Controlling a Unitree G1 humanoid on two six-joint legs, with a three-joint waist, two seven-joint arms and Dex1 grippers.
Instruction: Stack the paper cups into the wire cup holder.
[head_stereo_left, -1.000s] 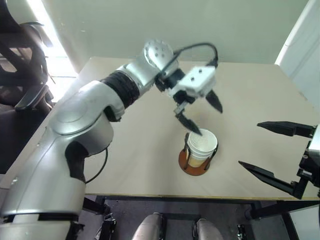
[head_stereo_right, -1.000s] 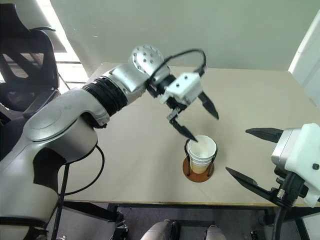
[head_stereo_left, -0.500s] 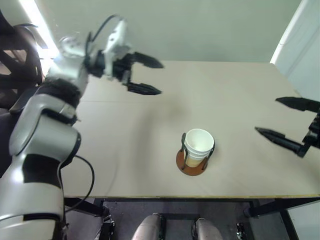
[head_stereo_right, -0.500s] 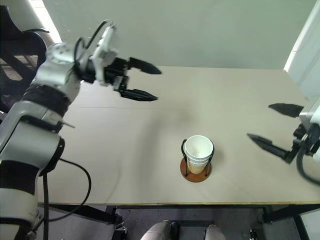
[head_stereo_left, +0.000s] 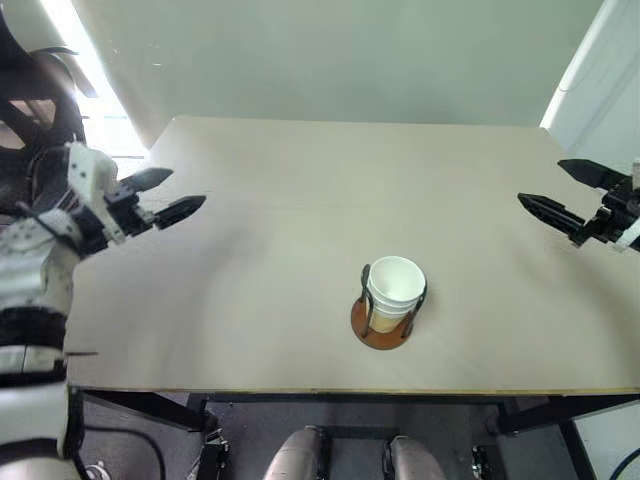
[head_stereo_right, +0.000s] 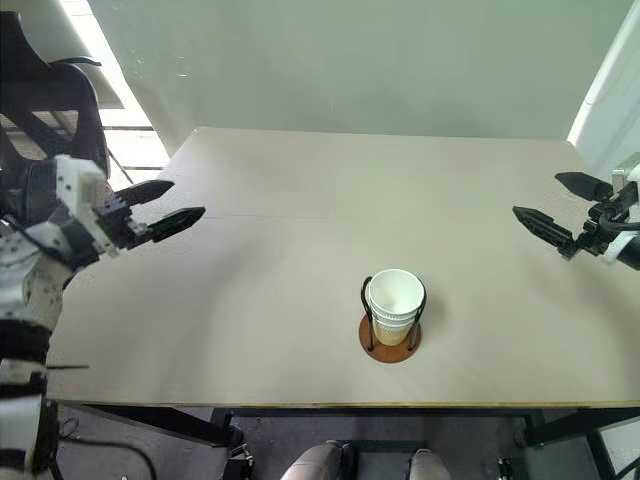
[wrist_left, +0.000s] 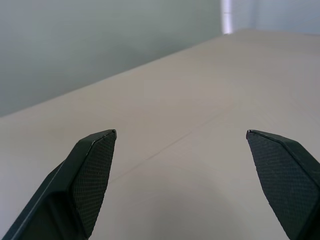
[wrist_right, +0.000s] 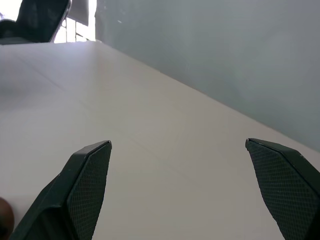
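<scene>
Left arm has swung off the wire cup holder (head_stereo_left: 381, 325) and out to the table's left edge; right arm has also pulled wide to the right edge. The cup stack hasn't shifted on the table between frames.

Left end effector (head_stereo_left: 172, 197): released, fingers spread, nothing between them. Right end effector (head_stereo_left: 560, 195): same, spread and empty. Both wrist views look over bare table (head_stereo_left: 300, 190) between the fingers.

The paper cups (head_stereo_left: 395, 290) sit nested inside the holder near the table's front centre, white rim up, tan wall visible through the wire loops. Looks like at least two rims in the stack; can't confirm a third from here. No loose cup elsewhere on the table.

Judgement: task looks done or nearly so. Risks from here:
- top cup may not be fully seated; if it rides high or tilted, any table bump could tip it out
- holder is light and sits near the front edge; an arm sweeping back across centre could clip the wire loops and drag or topple it
- a re-grasp to press the stack could crush the rim
</scene>
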